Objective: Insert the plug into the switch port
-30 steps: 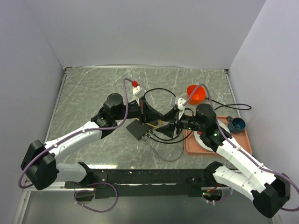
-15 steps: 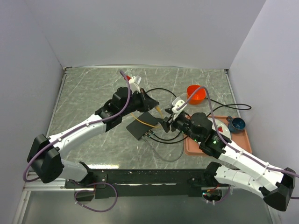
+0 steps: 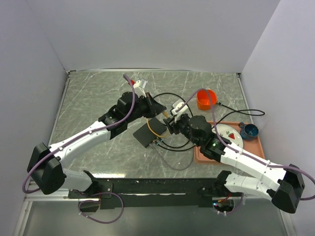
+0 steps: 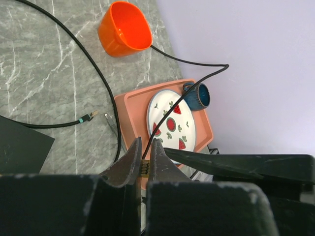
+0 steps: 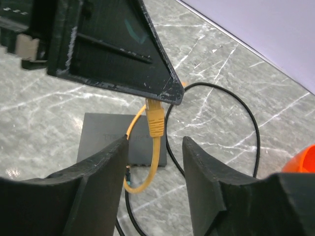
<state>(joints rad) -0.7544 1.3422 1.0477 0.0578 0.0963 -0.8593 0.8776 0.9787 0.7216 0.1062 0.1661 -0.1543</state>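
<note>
The switch [image 3: 147,134] is a flat black box on the marble table; it also shows in the right wrist view [image 5: 113,139]. A yellow cable [image 3: 158,129] hangs in a loop over it. My left gripper [image 3: 160,112] is shut on the cable's yellow plug [image 5: 156,118] and holds it above the switch. In the left wrist view [image 4: 144,143] the plug's gold contacts [image 4: 144,168] show between the shut fingers. My right gripper [image 3: 170,125] is open, its fingers either side of the hanging plug without touching it [image 5: 155,143].
An orange cup [image 3: 206,99] stands at the back right. A salmon tray [image 3: 201,155] on the right holds a watermelon plate [image 3: 229,133] and a blue mug [image 3: 248,131]. Black cables [image 3: 173,147] loop round the switch, one ending in a loose plug [image 4: 85,118].
My left gripper moved forward with the yellow plug. My right gripper moved forward until its open fingers flank the plug.
</note>
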